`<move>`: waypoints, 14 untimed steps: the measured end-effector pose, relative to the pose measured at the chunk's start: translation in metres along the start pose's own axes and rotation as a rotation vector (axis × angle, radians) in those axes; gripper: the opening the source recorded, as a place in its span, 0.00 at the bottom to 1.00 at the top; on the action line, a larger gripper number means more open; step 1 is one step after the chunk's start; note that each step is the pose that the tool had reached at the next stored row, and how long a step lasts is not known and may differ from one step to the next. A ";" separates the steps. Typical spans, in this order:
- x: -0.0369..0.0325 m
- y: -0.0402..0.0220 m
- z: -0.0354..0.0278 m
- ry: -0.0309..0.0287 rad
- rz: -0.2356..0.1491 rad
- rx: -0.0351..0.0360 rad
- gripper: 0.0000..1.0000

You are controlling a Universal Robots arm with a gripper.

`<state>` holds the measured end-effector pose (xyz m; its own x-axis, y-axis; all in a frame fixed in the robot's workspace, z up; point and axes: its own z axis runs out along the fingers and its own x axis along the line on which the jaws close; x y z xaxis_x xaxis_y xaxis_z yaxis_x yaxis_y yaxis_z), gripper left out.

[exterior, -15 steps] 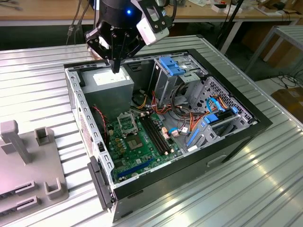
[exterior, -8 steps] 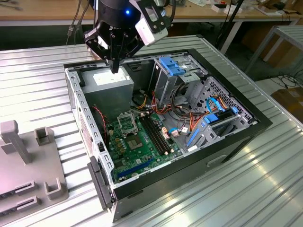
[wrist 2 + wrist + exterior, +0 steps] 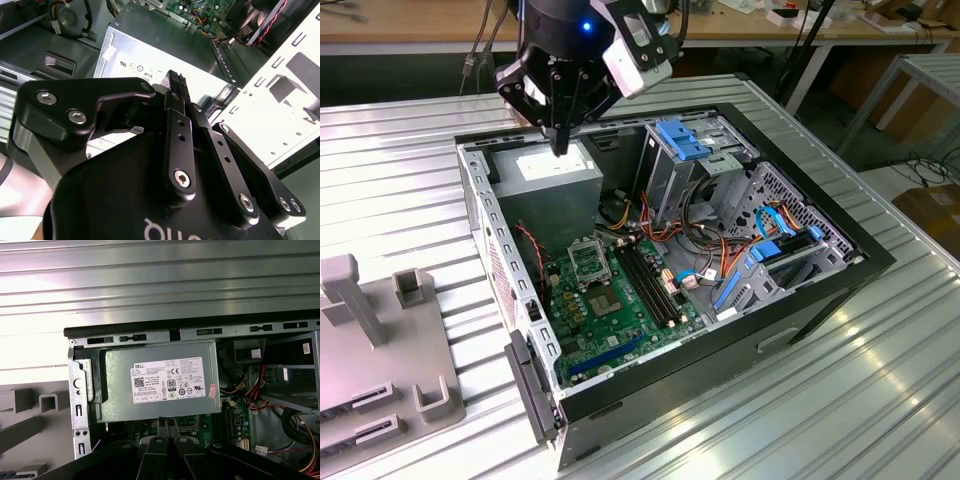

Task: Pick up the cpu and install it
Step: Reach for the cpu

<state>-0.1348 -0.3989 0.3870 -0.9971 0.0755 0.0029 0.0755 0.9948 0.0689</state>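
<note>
The gripper [image 3: 560, 146] hangs above the open computer case [image 3: 880, 262], which lies on its side on a ribbed metal table [image 3: 400, 150]. In the exterior view its tips hover over the grey power supply [image 3: 555, 172] at the case's far corner, clear of it. In both wrist views the fingers [image 3: 177, 130] are drawn narrowly together, tips nearly meeting, and nothing can be seen between them; the gripper [image 3: 175, 81] [image 3: 167, 423] points down at the labelled face of the power supply [image 3: 150, 55] [image 3: 160, 382]. The open cpu [image 3: 607, 303] socket appears to be the small dull grey square lying flat on the green motherboard [image 3: 620, 335], well apart from the gripper. It sits just beside the silver socket frame [image 3: 588, 262], on the side away from the power supply, with the long black memory slots [image 3: 646, 277] toward the exterior view's right of it. The socket's centre looks dark. Coloured cables run across the middle of the case, and blue drive brackets [image 3: 680, 136] sit at its far side. A grey slotted fixture [image 3: 380, 345] rests on the table at the exterior view's left, apart from the case. A strip of the motherboard [image 3: 235, 426] shows past the power supply in the first wrist view.
</note>
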 end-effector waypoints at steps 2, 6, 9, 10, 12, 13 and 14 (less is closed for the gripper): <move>0.0004 0.0000 0.0001 0.0005 0.000 -0.0003 0.11; 0.0016 -0.0002 0.0004 0.0017 0.000 -0.0009 0.11; 0.0022 -0.0002 0.0005 0.0027 0.000 -0.0012 0.11; 0.0025 -0.0002 0.0007 0.0032 0.000 -0.0015 0.11; 0.0029 -0.0003 0.0008 0.0037 0.000 -0.0017 0.11; 0.0032 -0.0003 0.0009 0.0041 0.000 -0.0019 0.11; 0.0033 -0.0003 0.0009 0.0044 0.000 -0.0020 0.11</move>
<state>-0.1382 -0.3989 0.3860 -0.9971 0.0755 0.0074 0.0758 0.9946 0.0710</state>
